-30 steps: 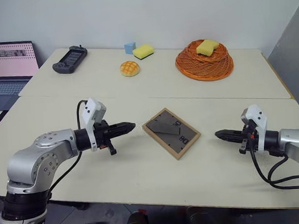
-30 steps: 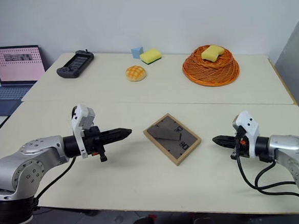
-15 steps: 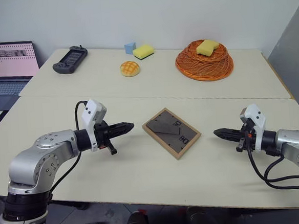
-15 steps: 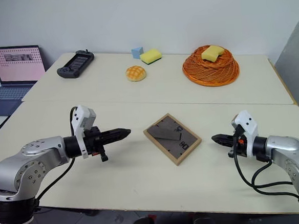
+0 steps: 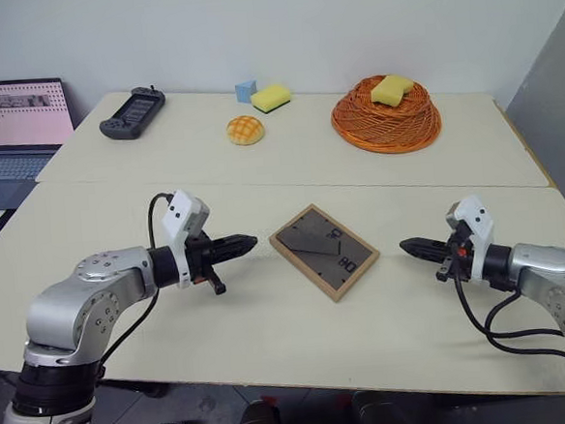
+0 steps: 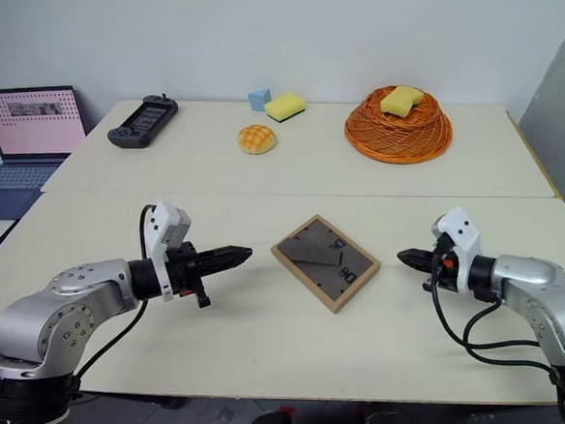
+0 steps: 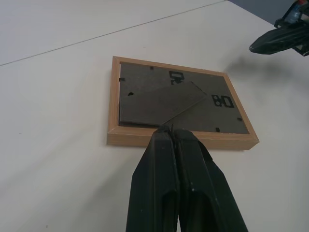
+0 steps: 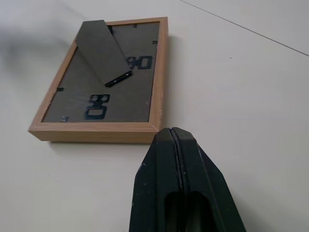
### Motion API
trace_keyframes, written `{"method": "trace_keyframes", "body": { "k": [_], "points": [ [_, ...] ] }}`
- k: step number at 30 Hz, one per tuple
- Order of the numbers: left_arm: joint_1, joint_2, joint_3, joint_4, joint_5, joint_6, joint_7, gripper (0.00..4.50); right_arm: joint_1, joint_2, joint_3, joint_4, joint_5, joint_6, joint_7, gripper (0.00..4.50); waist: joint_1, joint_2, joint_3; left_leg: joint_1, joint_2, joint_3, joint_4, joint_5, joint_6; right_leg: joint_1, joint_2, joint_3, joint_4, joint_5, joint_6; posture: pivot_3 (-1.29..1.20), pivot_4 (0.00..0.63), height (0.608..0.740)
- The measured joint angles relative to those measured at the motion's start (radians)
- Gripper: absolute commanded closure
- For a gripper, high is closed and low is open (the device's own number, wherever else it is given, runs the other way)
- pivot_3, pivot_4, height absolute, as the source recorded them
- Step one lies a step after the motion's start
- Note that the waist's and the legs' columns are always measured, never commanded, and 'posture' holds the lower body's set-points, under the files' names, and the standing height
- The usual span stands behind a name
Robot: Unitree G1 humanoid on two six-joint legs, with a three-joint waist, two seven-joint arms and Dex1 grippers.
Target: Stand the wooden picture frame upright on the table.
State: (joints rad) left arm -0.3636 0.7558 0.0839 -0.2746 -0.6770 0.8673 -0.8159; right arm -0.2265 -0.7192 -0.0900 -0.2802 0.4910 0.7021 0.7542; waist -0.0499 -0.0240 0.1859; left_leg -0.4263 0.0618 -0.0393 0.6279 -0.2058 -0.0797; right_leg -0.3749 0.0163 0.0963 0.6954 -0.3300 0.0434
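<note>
- Wooden picture frame (image 5: 324,252) flat on the desk (image 5: 271,329), face down, dark grey back up, turned at an angle to the desk's front edge.
- Fold-out stand (image 8: 102,50) raised slightly off the back; small black clips (image 8: 96,106) beside it.
- Lying on the near half of the desk, just in front of the seam (image 5: 416,183) running across the top.
- Left tool (image 5: 249,241) near the frame's left corner, apart from it, black fingers (image 7: 166,159) pressed together on nothing, pointing toward the frame.
- Right tool (image 5: 408,247) off the frame's right corner, a little farther away, likewise clenched and empty, pointing back toward the frame.
- Frame between the two tools, touched by neither.
- Round bun (image 5: 245,129) on the far half of the desk, past the seam.
- Yellow sponge (image 5: 271,97) and small blue cube (image 5: 245,90) behind it, near the wall.
- Orange woven basket (image 5: 386,119) at far right, with a second yellow sponge (image 5: 391,89) on top.
- Black handheld controller (image 5: 132,113) at the far left corner.
- Open laptop (image 5: 19,119) on a separate surface off the left side.
</note>
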Motion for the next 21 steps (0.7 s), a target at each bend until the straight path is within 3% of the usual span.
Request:
{"method": "trace_keyframes", "body": {
  "k": [12, 21],
  "points": [
    [0.0, -0.116, -0.145, 0.22, 0.177, -0.123, 0.006, 4.45, -0.108, 0.107, 0.079, 0.15, -0.127, -0.102, -0.07, 4.5, 0.0, 0.0, 0.0, 0.0, 0.0, 0.0, 0.0, 0.0, 0.0, 0.0, 0.0, 0.0, 0.001, 0.0, 0.0, 0.0, 0.15, 0.74],
    [-0.155, -0.225, -0.22, 0.444, 0.292, -0.231, -0.014, 4.45, -0.12, 0.171, 0.099, 0.185, -0.162, -0.121, -0.096, 4.5, 0.007, 0.0, 0.0, 0.0, 0.0, 0.0, 0.001, 0.0, 0.0, 0.0, 0.0, 0.0, 0.002, 0.0, 0.0, 0.0, 0.15, 0.74]
  ]
}}
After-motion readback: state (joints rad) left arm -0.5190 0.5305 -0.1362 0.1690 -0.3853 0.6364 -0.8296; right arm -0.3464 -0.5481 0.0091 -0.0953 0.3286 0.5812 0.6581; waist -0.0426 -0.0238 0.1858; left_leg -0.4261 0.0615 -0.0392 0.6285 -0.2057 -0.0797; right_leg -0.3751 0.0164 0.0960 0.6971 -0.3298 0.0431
